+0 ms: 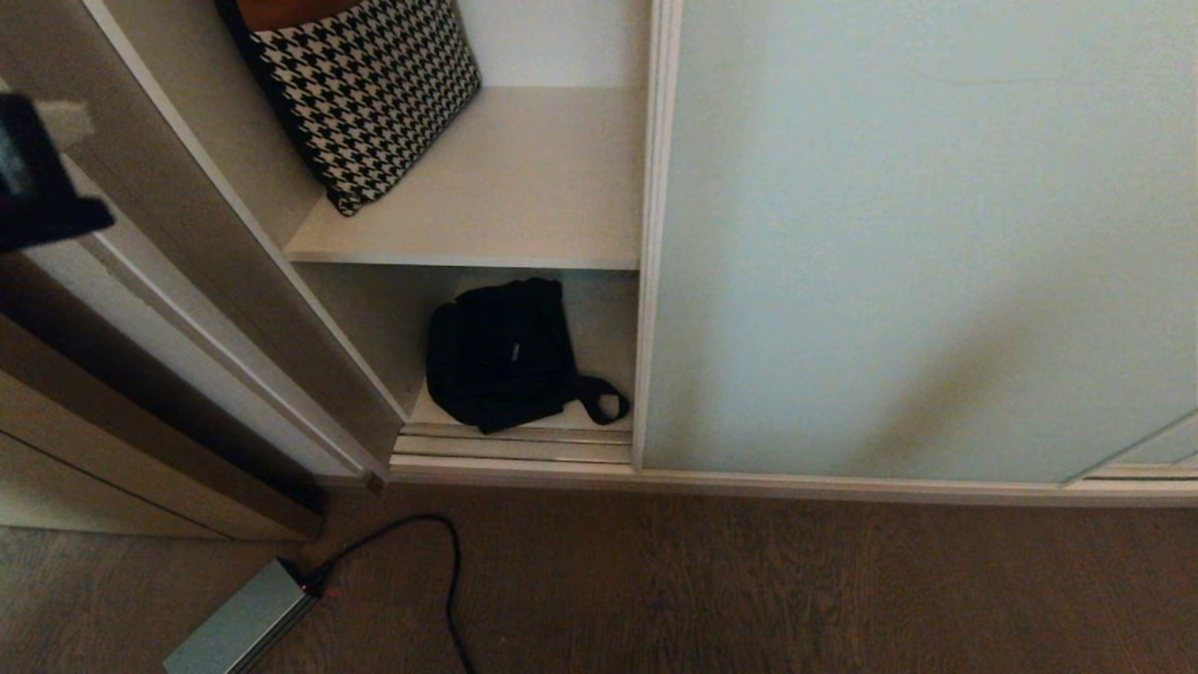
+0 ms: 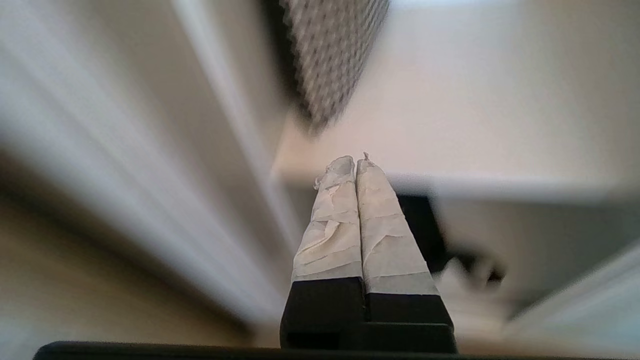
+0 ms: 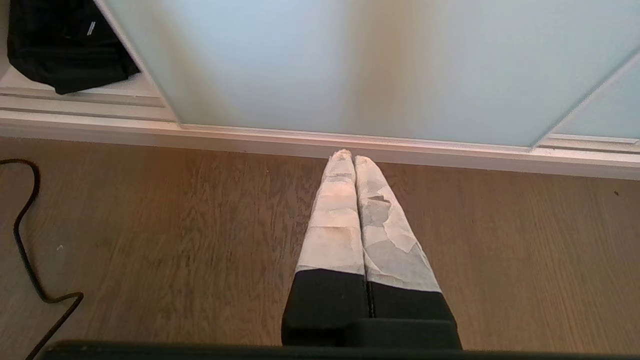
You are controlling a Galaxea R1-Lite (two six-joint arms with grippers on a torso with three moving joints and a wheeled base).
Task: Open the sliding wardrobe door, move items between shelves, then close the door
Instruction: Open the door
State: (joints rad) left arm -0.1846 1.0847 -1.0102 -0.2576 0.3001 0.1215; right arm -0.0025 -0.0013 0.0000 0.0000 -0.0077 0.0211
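The wardrobe stands open on its left side. The sliding door (image 1: 917, 243), a wide panel of pale blue-green frosted glass in a thin off-white frame, covers the right part of the opening, its left edge just beside the black bag. That bag (image 1: 501, 356) lies on the lowest shelf (image 1: 421, 412), right behind the metal floor track (image 1: 510, 445), with one strap loop trailing out toward the door's edge and a small white label showing on its front. The shelf above (image 1: 524, 187) carries a black-and-white houndstooth cushion (image 1: 370, 94), which leans back against the left inner wall of the wardrobe.

The left end effector (image 2: 355, 165) is raised in front of the open section, its two white-taped fingers (image 2: 335, 220) pressed flat together with nothing between them; from the head view only a dark blurred piece of that arm (image 1: 37, 178) shows at the far left edge. It touches neither the bag nor the shelves.

The right end effector (image 3: 350, 157) hangs low over the wooden floor (image 1: 749, 590), pointing at the base rail under the glass door, its taped fingers also pressed together and holding nothing.

On the floor in front of the wardrobe lies a grey box (image 1: 239, 622) with a black cable (image 1: 449, 562) curling away from it.
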